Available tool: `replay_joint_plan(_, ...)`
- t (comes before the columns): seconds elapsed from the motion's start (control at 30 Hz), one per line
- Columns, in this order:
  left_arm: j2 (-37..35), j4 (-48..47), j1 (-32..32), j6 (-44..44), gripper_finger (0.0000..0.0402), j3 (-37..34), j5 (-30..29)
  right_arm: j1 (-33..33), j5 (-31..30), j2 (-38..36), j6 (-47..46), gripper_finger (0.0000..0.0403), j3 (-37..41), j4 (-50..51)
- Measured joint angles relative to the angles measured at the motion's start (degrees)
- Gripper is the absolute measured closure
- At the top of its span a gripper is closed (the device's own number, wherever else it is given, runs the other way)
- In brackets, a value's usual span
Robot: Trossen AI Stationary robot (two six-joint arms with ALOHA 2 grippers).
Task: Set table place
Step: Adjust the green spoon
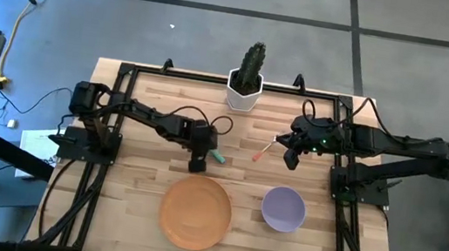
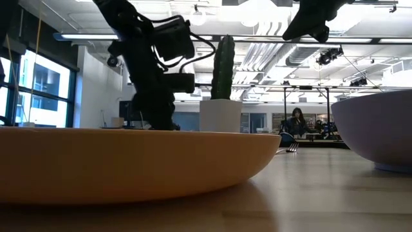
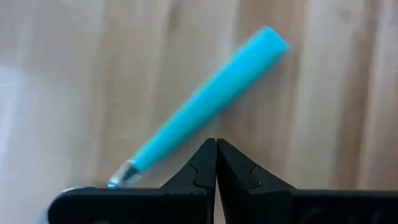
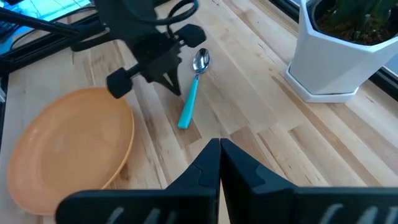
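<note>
The teal-handled spoon (image 4: 188, 106) lies flat on the wooden table (image 1: 138, 175), just beyond the orange plate's (image 1: 194, 214) far rim. My left gripper (image 4: 174, 87) points down, shut, its tips right beside the teal handle (image 3: 211, 93) near the metal neck. The lilac bowl (image 1: 284, 209) stands to the right of the plate. The orange-handled fork (image 1: 261, 153) lies flat between the two grippers. My right gripper (image 1: 292, 160) is shut and hovers above the table, just right of the fork. My left gripper (image 3: 216, 144) comes from above, pointing down, with its shut fingertips close against the side of the spoon's teal handle (image 3: 180, 127) near the neck. I cannot tell whether they touch it. The spoon rests flat on the table.
A white pot with a green cactus (image 1: 244, 93) stands at the far edge, in the middle. Black rails frame the table (image 1: 111, 118). Bare planks show left of the plate and near the front edge. A person (image 2: 297, 122) sits far off in the room.
</note>
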State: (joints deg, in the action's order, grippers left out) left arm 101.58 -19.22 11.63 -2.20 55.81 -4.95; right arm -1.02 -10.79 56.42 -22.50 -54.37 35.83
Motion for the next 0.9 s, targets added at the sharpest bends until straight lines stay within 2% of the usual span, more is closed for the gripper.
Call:
replay_joint_plan(0.27, 0.0, 1.0, 4.4, 0.3, 0.0401, 0.0, -0.9, 0.0, -0.2, 0.0, 0.0, 0.0403, 0.0, 0.0)
replay_joint_plan(0.37, -0.5, 2.0, 4.6, 0.3, 0.0402, 0.0, 0.9, 0.0, -0.2, 0.0, 0.3, 0.0403, 0.0, 0.2)
replay_joint_plan(0.6, -2.1, -2.6, -1.1, 4.3, 0.0401, 0.9, 3.9, -0.1, -0.2, 0.0, 0.4, 0.0403, 0.0, 1.1)
replay_joint_plan(0.73, -0.6, -5.6, -3.4, 4.8, 0.0401, 0.6, 1.0, -0.1, -0.3, 0.0, 0.4, 0.0403, 0.0, 1.2)
replay_joint_plan(0.9, 1.8, -1.5, -2.6, 4.4, 0.0401, 0.7, 0.4, -0.1, -0.3, 0.0, 0.4, 0.0403, 0.0, 1.2)
